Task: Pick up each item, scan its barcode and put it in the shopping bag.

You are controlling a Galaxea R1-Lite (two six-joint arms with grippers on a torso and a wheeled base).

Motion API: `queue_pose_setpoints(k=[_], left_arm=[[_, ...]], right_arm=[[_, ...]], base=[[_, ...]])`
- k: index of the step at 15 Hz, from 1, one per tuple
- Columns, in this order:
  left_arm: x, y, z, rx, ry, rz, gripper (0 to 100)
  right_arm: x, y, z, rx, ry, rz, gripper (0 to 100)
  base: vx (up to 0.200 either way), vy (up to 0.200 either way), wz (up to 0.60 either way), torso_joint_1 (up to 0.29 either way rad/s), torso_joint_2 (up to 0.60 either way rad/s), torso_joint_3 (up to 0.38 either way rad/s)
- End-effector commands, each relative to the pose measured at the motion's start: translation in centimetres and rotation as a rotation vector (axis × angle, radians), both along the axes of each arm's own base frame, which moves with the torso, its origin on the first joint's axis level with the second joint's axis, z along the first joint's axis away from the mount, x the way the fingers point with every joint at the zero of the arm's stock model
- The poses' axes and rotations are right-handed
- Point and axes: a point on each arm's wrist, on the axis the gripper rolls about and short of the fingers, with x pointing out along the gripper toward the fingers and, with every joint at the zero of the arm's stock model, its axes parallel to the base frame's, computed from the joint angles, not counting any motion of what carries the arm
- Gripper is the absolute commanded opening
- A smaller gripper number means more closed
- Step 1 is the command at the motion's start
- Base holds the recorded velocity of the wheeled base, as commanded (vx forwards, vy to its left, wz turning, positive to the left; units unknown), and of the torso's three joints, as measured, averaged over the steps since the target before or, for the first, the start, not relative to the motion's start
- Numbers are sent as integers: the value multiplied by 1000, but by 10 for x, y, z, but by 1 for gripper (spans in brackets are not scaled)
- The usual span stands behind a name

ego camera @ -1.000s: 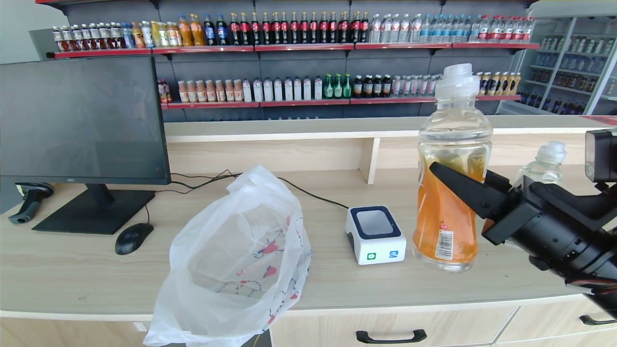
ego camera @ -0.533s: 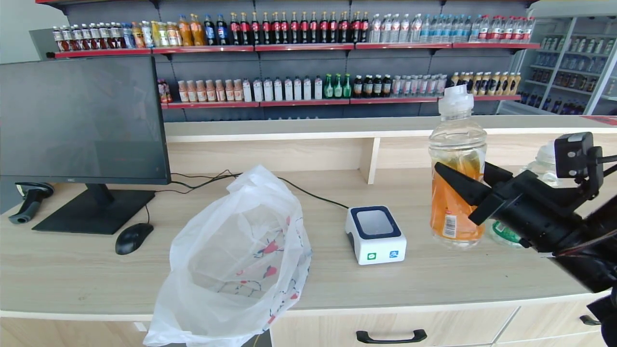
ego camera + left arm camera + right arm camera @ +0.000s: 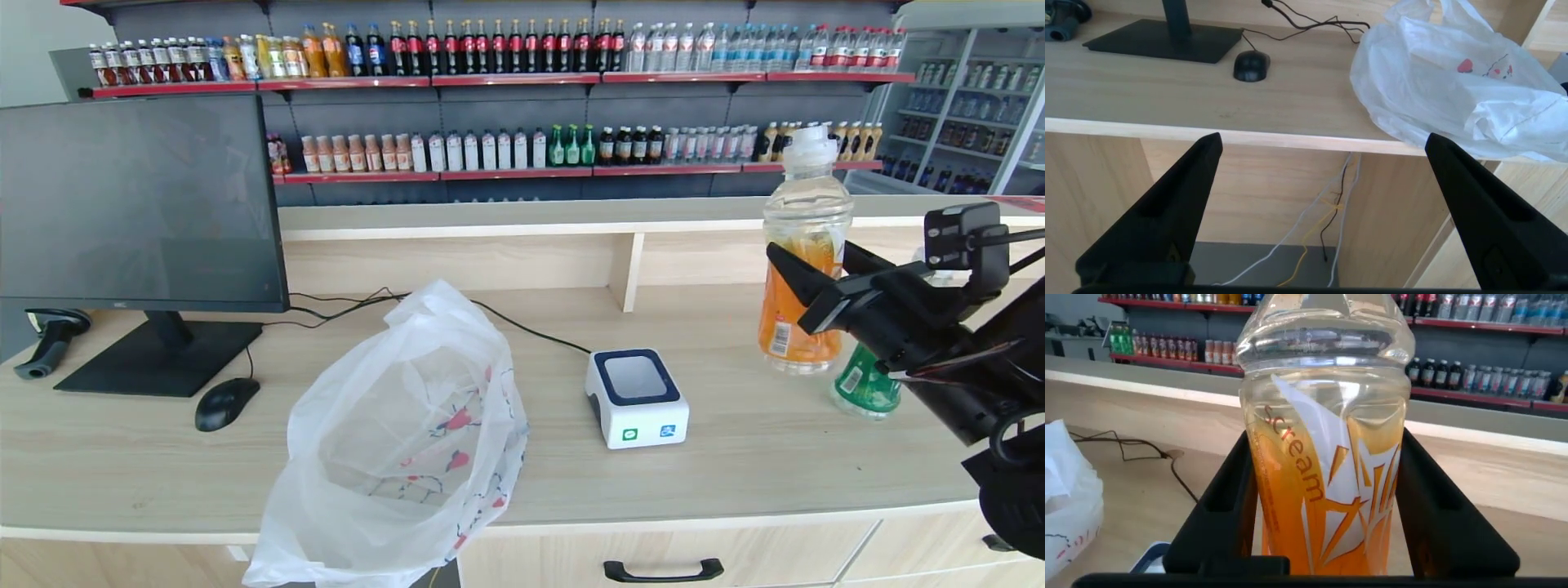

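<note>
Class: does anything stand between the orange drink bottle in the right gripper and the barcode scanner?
Nothing visible does: only bare counter lies between the orange drink bottle and the barcode scanner. The green bottle stands on the other side, away from the scanner.

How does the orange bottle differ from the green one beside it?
The orange bottle is clamped in the right end effector; the green bottle stands free on the counter. The orange bottle shows nearly whole, white cap included; the green bottle is mostly hidden behind the end effector. Both are right of the scanner.
</note>
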Motion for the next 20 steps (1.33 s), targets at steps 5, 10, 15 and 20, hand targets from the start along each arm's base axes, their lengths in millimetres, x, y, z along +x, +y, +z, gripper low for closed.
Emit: queue_pose_setpoints(k=[5, 10, 15, 20], left_arm=[[0, 0, 0, 1, -1, 1, 100], [0, 0, 0, 0, -1, 0, 100], [0, 0, 0, 0, -1, 1, 100], [0, 0, 0, -2, -1, 0, 100]], right_arm=[[2, 0, -5, 1, 18, -1, 0], [0, 0, -4, 6, 16, 1, 0], [-2, 0, 0, 8, 3, 1, 0], [-2, 0, 2, 11, -4, 3, 0]], base=[[0, 0, 0, 0, 0, 0], [0, 120, 0, 0, 1, 4], [0, 200, 0, 4, 4, 2], [0, 200, 0, -1, 4, 3]])
